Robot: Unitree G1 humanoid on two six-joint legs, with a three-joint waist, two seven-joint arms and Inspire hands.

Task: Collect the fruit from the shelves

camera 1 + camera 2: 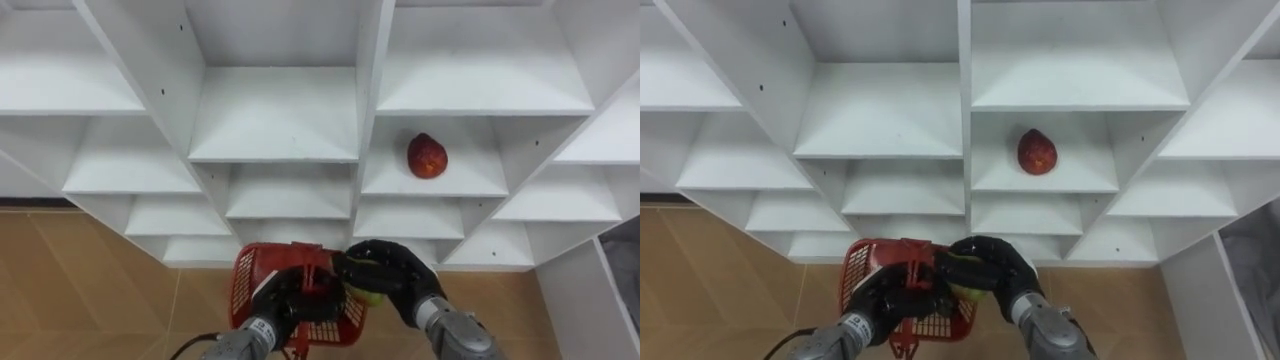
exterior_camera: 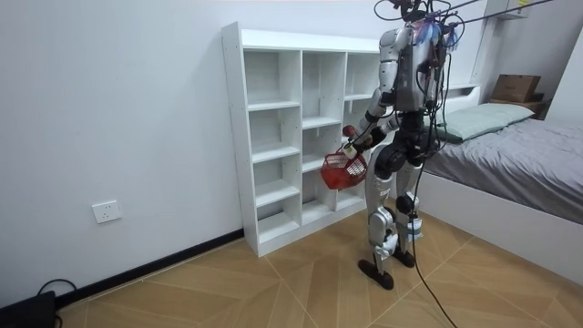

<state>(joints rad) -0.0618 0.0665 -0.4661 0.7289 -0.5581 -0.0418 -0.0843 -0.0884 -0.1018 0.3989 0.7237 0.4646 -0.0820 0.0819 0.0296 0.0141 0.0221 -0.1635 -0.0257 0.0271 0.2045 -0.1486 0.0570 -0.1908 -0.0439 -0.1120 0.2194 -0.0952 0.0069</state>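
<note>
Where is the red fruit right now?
In the eye views, the red fruit lies alone on a closet shelf, right of centre, above the red basket.

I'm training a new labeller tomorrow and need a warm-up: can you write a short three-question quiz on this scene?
1. True or false: the right hand is empty.
2. Which hand holds the red basket? A) left B) right C) neither
3. Fill in: the lone fruit lying in the white shelf unit is ____.

Key:
1. False. Its fingers curl round a yellow-green fruit at the basket.
2. A, the left hand.
3. Red.
</note>
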